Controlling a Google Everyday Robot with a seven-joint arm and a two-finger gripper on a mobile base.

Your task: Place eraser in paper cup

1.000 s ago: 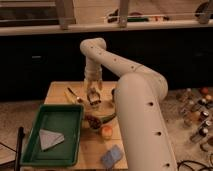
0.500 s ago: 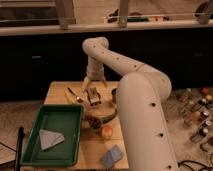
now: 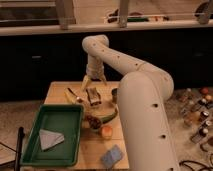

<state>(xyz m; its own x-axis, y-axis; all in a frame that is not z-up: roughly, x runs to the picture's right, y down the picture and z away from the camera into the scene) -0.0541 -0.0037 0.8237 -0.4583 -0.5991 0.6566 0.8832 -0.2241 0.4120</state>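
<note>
My gripper (image 3: 93,83) hangs over the back of the wooden table (image 3: 59,90), fingers spread apart and pointing down. Just below it a small greyish-brown block with dark edges, which looks like the eraser (image 3: 93,95), lies on the table, apart from the fingertips. A greyish cup (image 3: 114,94), probably the paper cup, stands right of the block, partly hidden behind my arm (image 3: 145,100).
A banana (image 3: 73,96) lies left of the block. A green tray (image 3: 35,150) at the front left holds a grey cloth (image 3: 50,139). Dark and green items (image 3: 100,120), an orange object (image 3: 106,131) and a blue-grey sponge (image 3: 112,156) lie nearer the front.
The gripper has risen a little from around the greyish-brown block, which stays on the table. Nothing else has moved.
</note>
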